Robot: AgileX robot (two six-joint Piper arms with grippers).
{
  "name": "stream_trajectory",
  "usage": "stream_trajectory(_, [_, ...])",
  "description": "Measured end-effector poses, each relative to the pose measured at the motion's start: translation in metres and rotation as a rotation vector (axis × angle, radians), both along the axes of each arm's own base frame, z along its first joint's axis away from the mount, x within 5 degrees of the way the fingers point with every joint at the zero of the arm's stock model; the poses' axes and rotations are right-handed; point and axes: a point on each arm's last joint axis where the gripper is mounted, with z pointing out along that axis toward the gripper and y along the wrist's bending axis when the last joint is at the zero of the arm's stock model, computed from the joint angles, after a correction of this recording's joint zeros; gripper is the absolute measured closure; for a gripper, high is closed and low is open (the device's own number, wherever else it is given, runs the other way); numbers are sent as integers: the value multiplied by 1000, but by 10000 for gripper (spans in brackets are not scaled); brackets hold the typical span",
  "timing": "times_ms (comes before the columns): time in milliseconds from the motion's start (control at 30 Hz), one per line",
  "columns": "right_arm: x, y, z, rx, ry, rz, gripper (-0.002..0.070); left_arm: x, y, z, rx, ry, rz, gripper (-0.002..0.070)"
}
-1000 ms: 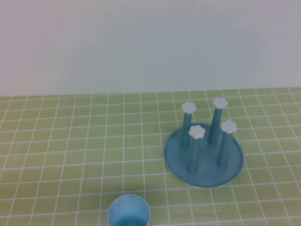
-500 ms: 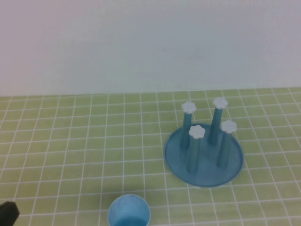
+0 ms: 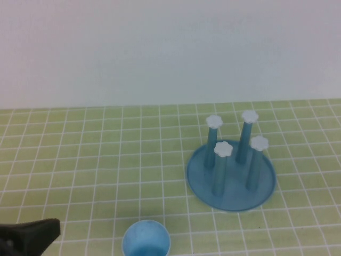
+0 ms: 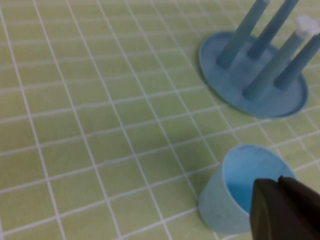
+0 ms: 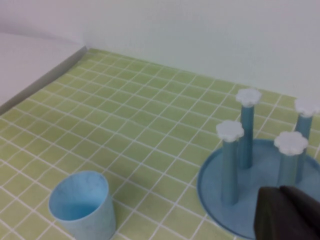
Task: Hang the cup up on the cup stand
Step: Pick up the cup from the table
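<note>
**Ana:** Cup (image 3: 146,239) stands upright, mouth up, on the green tiled table (image 3: 80,160) at the near edge, well apart from the cup stand (image 3: 231,176), which sits further back and to the robot's right with all four posts bare.

**Ben:** And the risks?

**Ana:** The left gripper (image 3: 32,234) is well above the cup and off to its left, high over the table, jaws pressed together and holding nothing. If it pushes in like that, it would likely shove or tip the light tumbler rather than take it. The jaws must part first.

**Ben:** How does the cup sit against those jaws?

**Ana:** In the left wrist view the cup (image 4: 240,190) lies right under the left gripper's (image 4: 286,210) dark tip, which overlaps the rim; the two do not touch.

**Ben:** The other arm?

**Ana:** The right gripper (image 5: 290,212), also closed and empty, hangs high over the table. A careless move could knock a post.
</note>
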Motion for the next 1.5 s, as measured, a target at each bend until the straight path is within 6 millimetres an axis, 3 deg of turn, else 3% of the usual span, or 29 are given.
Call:
stream_trajectory(133, [2, 0, -1, 1, 15, 2, 678, 19, -3, -2, 41, 64, -43, 651])
stream_trajectory(367, [3, 3, -6, -6, 57, 33, 678, 49, -11, -2, 72, 190, -144, 510])
stream_trajectory(533, [6, 3, -10, -12, 84, 35, 678, 63, -17, 2, 78, 240, -194, 505])
stream_trajectory(700, [11, 4, -22, -18, 141, 34, 678, 72, -41, 1, 139, 261, -298, 502])
stream_trajectory(800, [15, 4, -29, -23, 181, 34, 678, 82, -52, -4, 203, 290, -263, 496])
stream_trajectory(1067, [24, 6, -38, -30, 250, 39, 678, 109, -76, -15, 351, 428, -286, 336])
stream_trajectory(1233, [25, 6, -40, -31, 260, 39, 678, 129, -88, -21, 379, 452, -318, 334])
stream_trajectory(1500, [25, 6, -40, -32, 257, 33, 678, 139, -94, -47, 423, 558, -370, 334])
